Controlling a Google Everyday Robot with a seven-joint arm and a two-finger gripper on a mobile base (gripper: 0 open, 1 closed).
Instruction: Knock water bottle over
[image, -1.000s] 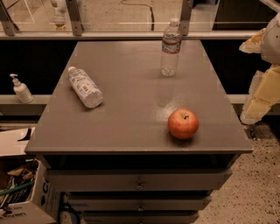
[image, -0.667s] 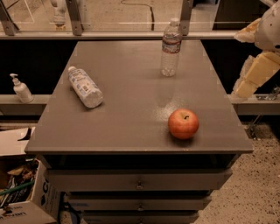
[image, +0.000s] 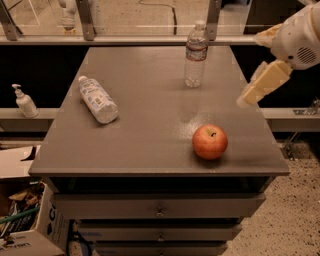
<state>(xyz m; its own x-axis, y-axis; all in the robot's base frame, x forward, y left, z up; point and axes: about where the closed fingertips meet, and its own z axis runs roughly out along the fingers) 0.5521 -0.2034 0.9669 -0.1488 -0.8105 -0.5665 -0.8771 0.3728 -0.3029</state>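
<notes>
my tool over counter 3 o'clock edge, grip state: open | water bottle upright, at tool's 10 o'clock

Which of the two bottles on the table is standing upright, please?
The slim clear water bottle at the far edge; the fatter labelled bottle lies on its side at left. The gripper hovers by the table's right edge.

The tool has swung leftward (it began out beyond the right side). It now hangs over the table's right edge.
</notes>
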